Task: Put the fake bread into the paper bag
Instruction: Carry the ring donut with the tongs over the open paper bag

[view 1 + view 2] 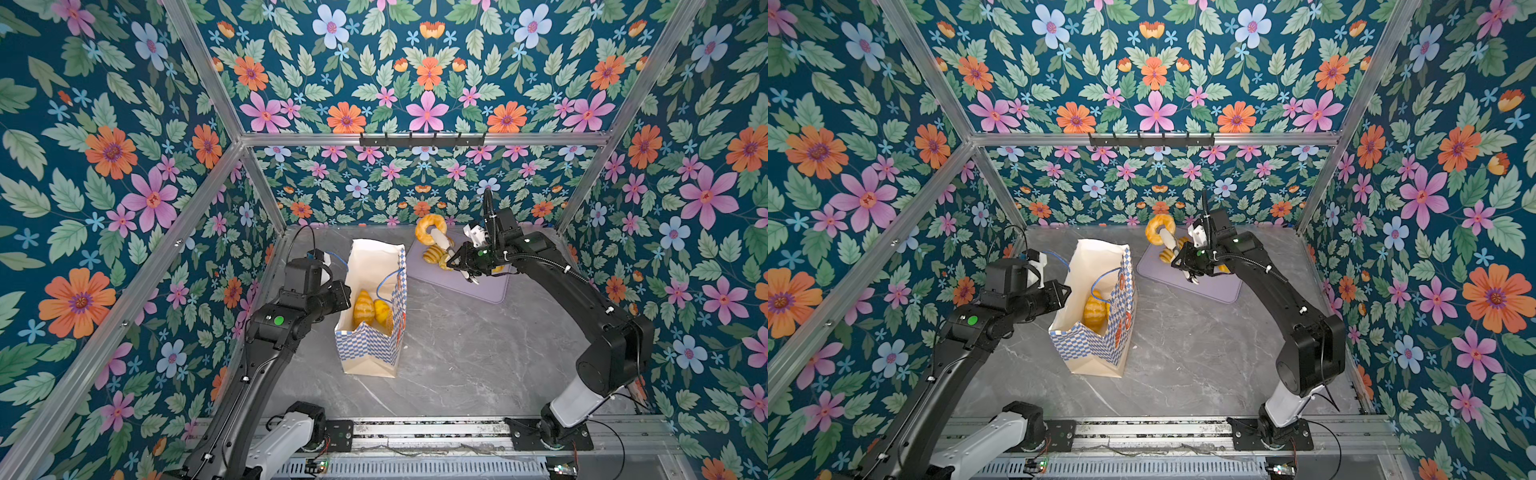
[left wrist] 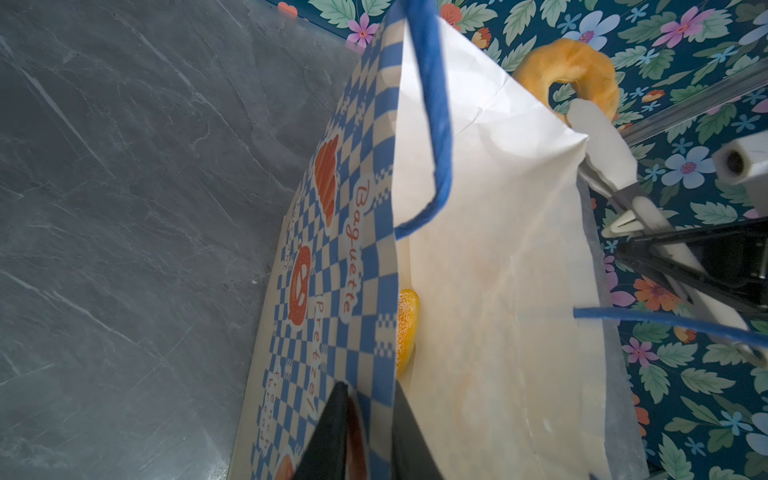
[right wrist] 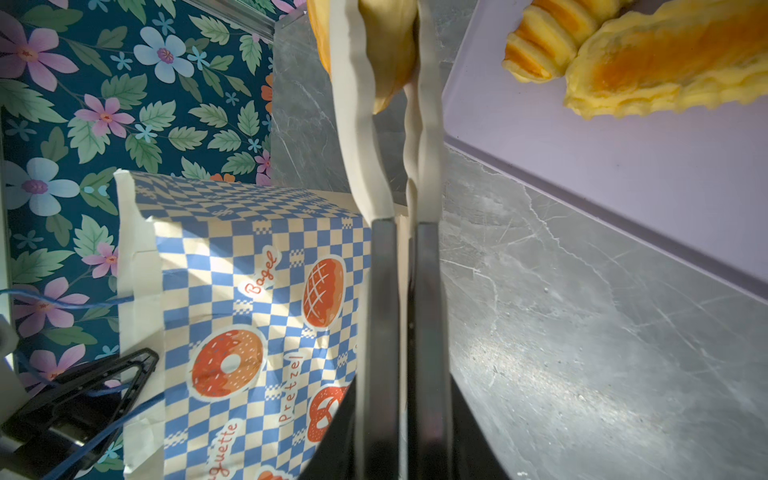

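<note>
In both top views the carrying step was in hand. The right gripper (image 1: pixel 435 235) held the ring donut (image 1: pixel 421 235) in the air, one finger through its hole, above the lilac tray (image 1: pixel 478 286) at 1 o'clock on the tabletop (image 1: pixel 457 353). The paper bag (image 1: pixel 365 349) stood upright at 9 o'clock with its mouth open, a ridged croissant (image 1: pixel 363 307) and a round bun (image 1: pixel 382 311) lying at its bottom. A striped pastry (image 1: pixel 434 253) lay on the tray, and a long flaky one there was partly hidden under the arm. The left gripper (image 1: pixel 345 293) met the bag's 9 o'clock wall. In the left wrist view its fingers (image 2: pixel 328 436) stood narrow on either side of that wall's rim, pinching the paper, and an orange seeded piece (image 2: pixel 406 328) showed inside. In the right wrist view the white fingers (image 3: pixel 353 104) clamped the donut's ring, and a long flaky pastry (image 3: pixel 665 70) lay beside the striped one on the tray. Next, I judged, the donut had to travel toward 9 o'clock, clear the rim and the blue cord handles (image 1: pixel 388 278), and be released above the mouth.
</note>
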Available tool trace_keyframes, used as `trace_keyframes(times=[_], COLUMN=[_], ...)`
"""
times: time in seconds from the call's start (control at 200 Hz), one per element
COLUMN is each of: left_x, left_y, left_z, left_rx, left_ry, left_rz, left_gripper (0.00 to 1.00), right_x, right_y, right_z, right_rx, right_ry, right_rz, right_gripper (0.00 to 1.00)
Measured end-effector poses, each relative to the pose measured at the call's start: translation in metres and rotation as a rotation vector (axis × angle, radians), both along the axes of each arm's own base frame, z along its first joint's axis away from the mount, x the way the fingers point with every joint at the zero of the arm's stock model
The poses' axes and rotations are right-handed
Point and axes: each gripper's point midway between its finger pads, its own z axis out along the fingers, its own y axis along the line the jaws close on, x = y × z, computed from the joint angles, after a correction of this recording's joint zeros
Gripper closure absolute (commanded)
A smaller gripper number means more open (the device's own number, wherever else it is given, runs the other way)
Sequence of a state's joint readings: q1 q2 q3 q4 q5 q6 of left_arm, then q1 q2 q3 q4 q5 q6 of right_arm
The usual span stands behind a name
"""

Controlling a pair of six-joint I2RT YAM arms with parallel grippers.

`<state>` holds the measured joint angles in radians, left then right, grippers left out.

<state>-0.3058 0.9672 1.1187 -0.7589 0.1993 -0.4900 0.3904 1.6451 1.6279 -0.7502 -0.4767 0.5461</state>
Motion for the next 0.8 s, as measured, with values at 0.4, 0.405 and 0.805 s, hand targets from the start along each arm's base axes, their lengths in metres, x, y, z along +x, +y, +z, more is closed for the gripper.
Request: trace_keyframes(times=[0.4, 0.405, 0.805], left_x=[-0.001, -0.001, -0.001], left_y=[0.0, 0.0, 0.0], left_z=[0.001, 0.001, 0.002], left_rx=[-0.001, -0.001, -0.002], left_ry=[-0.004, -0.004, -0.005], left_rz=[0.0, 0.0, 0.0], left_gripper=[0.83, 0.83, 0.83], right_x=[-0.022, -0.022, -0.038], right_y=[0.017, 0.018, 0.024], right_z=[0.051, 0.052, 0.071], right_rx=[-0.037, -0.039, -0.101], right_ry=[-0.124, -0.125, -0.184], right_rz=[0.077, 0.078, 0.124], right_gripper=[0.71, 0.71, 0.71])
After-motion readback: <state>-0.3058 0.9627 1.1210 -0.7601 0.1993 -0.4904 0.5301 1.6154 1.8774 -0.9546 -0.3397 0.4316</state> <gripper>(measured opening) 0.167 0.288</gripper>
